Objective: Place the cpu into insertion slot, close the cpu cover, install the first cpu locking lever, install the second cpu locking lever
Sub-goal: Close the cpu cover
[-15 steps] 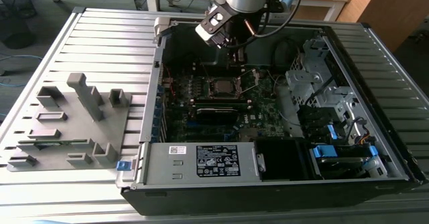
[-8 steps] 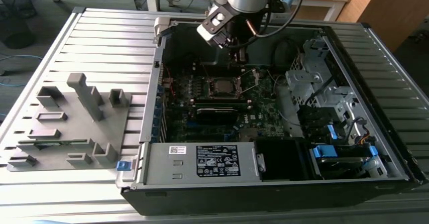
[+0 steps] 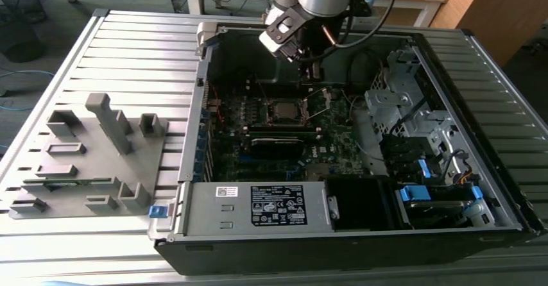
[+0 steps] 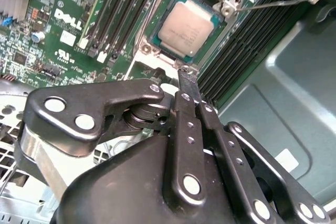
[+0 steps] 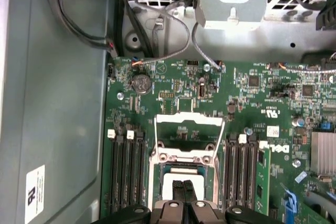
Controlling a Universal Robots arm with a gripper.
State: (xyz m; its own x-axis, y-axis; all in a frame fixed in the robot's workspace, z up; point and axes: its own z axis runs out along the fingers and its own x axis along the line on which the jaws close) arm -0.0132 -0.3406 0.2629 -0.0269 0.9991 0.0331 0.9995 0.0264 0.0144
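The cpu [image 4: 188,29], a flat square chip with a dull silver face, lies in the insertion slot [image 4: 148,49] on the green board. The slot shows again as the insertion slot [image 3: 283,109] inside the open computer case. The cpu cover [image 5: 189,117], a thin metal frame with a square window, stands swung back off the slot, beyond the cpu [image 5: 177,181]. A thin wire locking lever [image 4: 273,4] sticks out unlatched beside the socket. My gripper [image 4: 188,80] hovers just above the socket's edge, its black fingers pressed together with nothing between them. It also shows as the gripper [image 3: 310,74] and the gripper [image 5: 184,205].
Long black memory slots [image 4: 128,9] flank the socket, one with a green memory stick [image 4: 97,19]. Case walls, a drive cage [image 3: 402,100], cables [image 5: 79,30] and a power supply [image 3: 256,206] hem the board in. A grey fixture block [image 3: 86,151] sits at the exterior view's left.
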